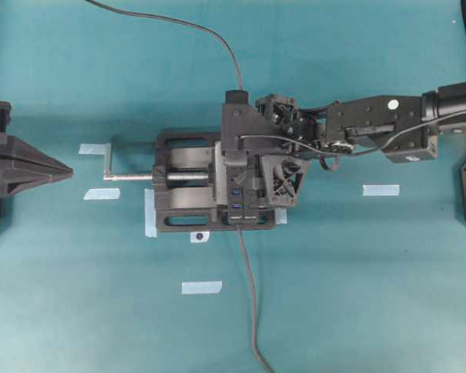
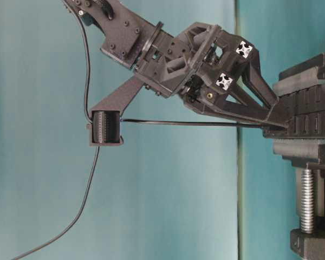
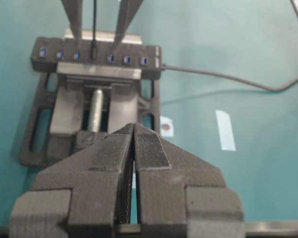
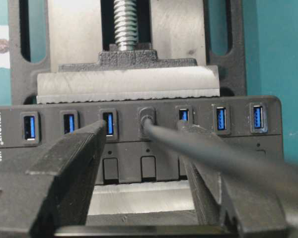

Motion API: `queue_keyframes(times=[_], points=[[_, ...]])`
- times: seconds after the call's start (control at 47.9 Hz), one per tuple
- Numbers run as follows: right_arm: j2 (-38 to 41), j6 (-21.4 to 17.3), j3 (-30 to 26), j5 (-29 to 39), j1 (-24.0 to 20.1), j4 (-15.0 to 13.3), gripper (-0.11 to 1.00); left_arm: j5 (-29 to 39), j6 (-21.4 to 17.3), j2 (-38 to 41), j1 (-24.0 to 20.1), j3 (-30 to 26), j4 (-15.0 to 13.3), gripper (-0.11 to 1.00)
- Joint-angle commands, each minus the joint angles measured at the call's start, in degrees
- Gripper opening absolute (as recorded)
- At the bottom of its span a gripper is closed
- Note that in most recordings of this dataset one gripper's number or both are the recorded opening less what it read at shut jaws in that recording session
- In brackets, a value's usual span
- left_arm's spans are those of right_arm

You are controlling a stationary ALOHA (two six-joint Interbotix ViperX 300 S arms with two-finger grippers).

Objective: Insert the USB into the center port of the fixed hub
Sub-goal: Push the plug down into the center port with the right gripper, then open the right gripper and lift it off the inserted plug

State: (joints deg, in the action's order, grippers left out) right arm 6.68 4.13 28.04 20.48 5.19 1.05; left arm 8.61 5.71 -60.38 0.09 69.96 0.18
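Sitting at far left over the teal worktop [image 1: 78, 311], the L pincer [image 3: 133, 148] is closed w/ nothing between its pads, well apart from the vise [image 1: 182, 190]. Mid-frame, the vise clamps the hub [image 4: 139, 134], and the USB [image 4: 147, 119] sits plugged in the center port [image 4: 147, 118], cable trailing off. R pincer [image 4: 144, 163] is spread open, one finger each side of the plug, not gripping it.
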Motion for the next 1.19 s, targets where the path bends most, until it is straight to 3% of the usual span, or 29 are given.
queue_keyframes(times=[0.0, 1.17], points=[[-1.67, -0.44, -1.41, -0.18, 0.0, -0.09, 0.65, -0.53, 0.09, 0.26, -0.09, -0.62, 0.09, 0.0], [-8.96, -0.26, 2.9, -1.93, 0.79, -0.09, 0.65, -0.53, 0.18, 0.26, -0.09, -0.62, 0.09, 0.0]])
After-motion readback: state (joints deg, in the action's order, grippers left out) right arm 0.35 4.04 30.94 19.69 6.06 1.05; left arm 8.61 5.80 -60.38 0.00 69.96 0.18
